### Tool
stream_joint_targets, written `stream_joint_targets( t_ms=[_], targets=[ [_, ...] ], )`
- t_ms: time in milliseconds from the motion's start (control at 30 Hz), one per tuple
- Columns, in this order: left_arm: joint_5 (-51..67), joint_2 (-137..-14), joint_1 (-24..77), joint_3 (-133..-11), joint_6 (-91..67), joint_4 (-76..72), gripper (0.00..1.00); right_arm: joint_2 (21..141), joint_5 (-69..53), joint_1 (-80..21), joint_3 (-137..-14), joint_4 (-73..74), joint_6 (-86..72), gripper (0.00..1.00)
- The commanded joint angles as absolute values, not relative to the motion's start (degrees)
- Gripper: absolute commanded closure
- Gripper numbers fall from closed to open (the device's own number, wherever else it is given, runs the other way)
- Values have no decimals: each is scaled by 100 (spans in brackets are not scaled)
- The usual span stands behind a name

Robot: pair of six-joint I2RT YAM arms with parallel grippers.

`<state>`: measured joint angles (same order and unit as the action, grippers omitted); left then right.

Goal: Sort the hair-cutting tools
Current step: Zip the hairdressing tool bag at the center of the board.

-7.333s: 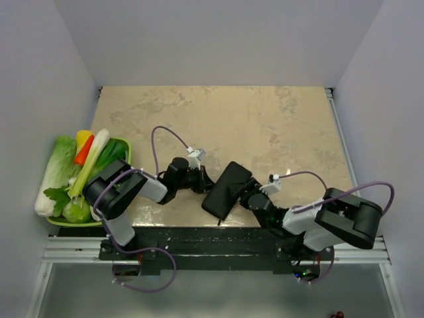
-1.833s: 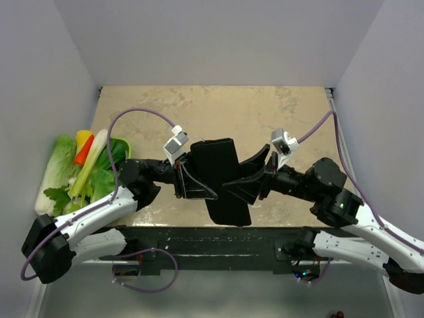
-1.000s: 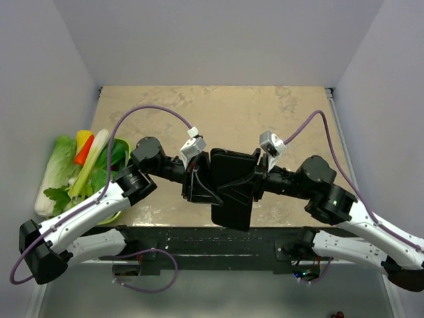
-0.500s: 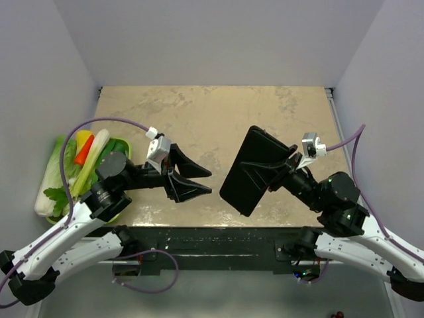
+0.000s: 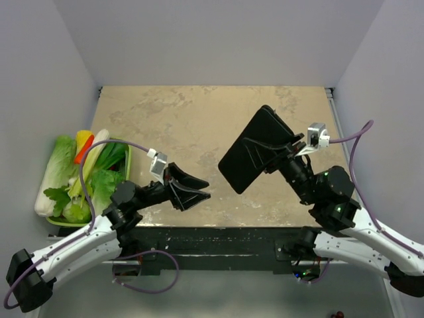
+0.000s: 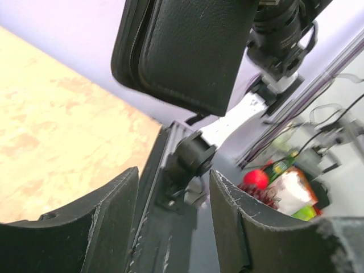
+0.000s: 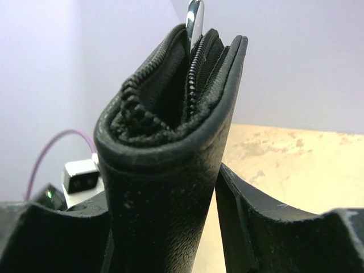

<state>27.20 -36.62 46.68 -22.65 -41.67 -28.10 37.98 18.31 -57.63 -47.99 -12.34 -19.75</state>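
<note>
A black zipped case (image 5: pixel 255 149) hangs tilted in the air over the right half of the table, with my right gripper (image 5: pixel 277 158) shut on its lower right end. In the right wrist view the case (image 7: pixel 170 131) stands edge-on between my right gripper's (image 7: pixel 165 227) fingers, and a thin silver metal tip (image 7: pixel 194 20), perhaps scissors, pokes from its zipper. No combs show. My left gripper (image 5: pixel 193 188) is open and empty, high over the table, well apart from the case. Through the left gripper's (image 6: pixel 173 222) fingers (image 6: pixel 108 227) the case (image 6: pixel 187 51) shows above.
A green basket (image 5: pixel 127 154) of vegetables, with cabbage (image 5: pixel 56 172), leek and a carrot (image 5: pixel 83 149), stands at the table's left edge. The black mounting rail (image 5: pixel 218 240) runs along the near edge. Grey walls close in the left, back and right.
My left gripper opened and rose. The right arm swung the case up and away to the right.
</note>
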Motion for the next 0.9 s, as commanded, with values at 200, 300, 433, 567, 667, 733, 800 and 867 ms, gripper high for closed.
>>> stream_joint_targets(
  t_ms=[200,300,433,567,667,733,800,867],
  targets=[
    [2680,-4683,4685,-1151,-5572,-7592,39,3858,1688,-5757,-5511,-2373,-2188,100],
    [2864,-5193,4693,-1265,-5572,-8076,37,3955,1626,-5757,-5537,-2417,-2417,100],
    [3120,-5563,4702,-1660,-5179,-7948,36,4131,1828,-5757,-5590,-2320,-2610,100],
    [3313,-5634,4711,-1986,-4703,-7497,30,4245,1977,-5766,-5520,-2426,-2715,100],
    [3208,-5564,4755,-2232,-4212,-6753,19,4298,2206,-5766,-5528,-2400,-2804,100],
    [3007,-5476,4868,-2494,-3581,-5738,18,4359,2434,-5766,-5668,-2154,-2882,100],
    [2735,-5406,4939,-2636,-3227,-5214,18,4421,2592,-5757,-5774,-1917,-2900,100],
    [2192,-5335,5080,-2821,-2744,-4406,18,4491,2855,-5766,-5888,-1785,-2944,100]
  ],
)
